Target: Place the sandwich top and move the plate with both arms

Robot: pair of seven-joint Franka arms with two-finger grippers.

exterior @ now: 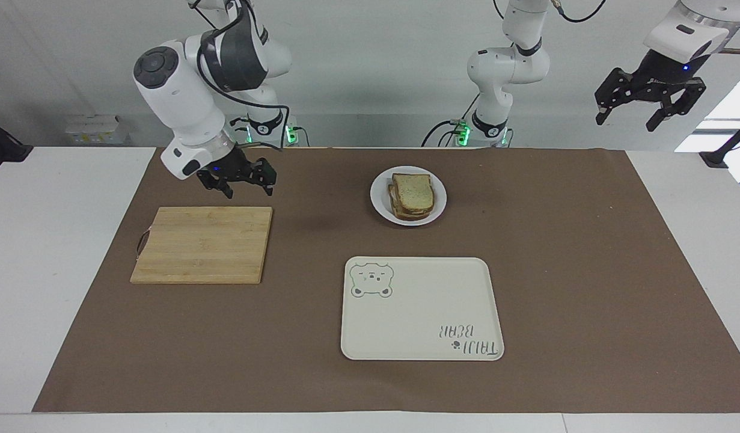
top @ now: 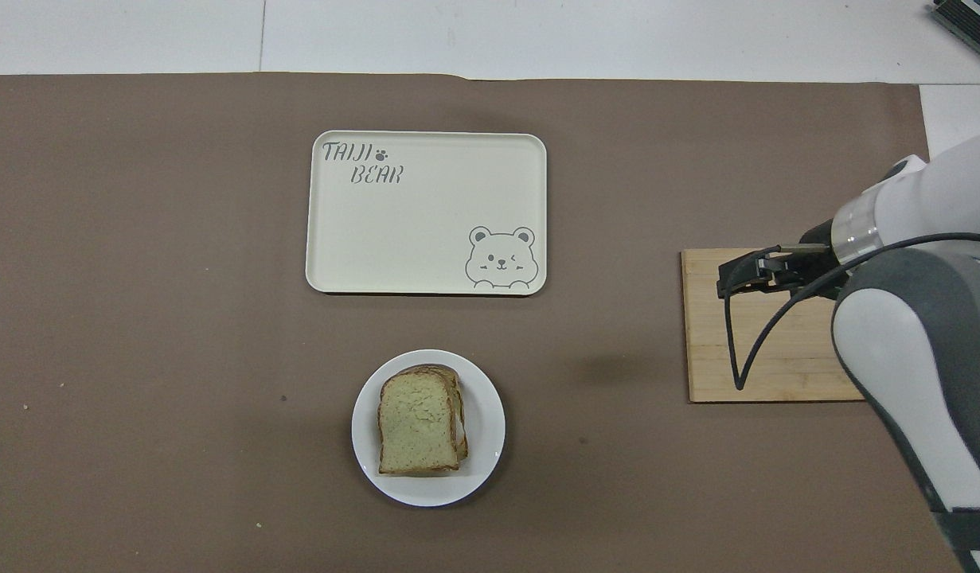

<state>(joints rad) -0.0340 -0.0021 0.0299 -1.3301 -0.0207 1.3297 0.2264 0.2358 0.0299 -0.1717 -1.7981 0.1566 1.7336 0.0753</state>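
Sandwich top (exterior: 413, 188) sits stacked on the plate (exterior: 379, 204), 6 o'clock of the tray (exterior: 422, 309). Right gripper (exterior: 240, 180) wide, empty, over the cutting board (exterior: 202, 243) edge. Left gripper (exterior: 650, 102) wide, empty, waiting high off the table (exterior: 586, 270). Risk: uneven 2-arm lift tilts plate, top slides off.

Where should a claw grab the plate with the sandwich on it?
Probably the bare rim of the plate on the side toward the right arm's end of the table: the sandwich sits off-centre, leaving most bare rim there. Come in low from the side, one finger under the lip, one above.
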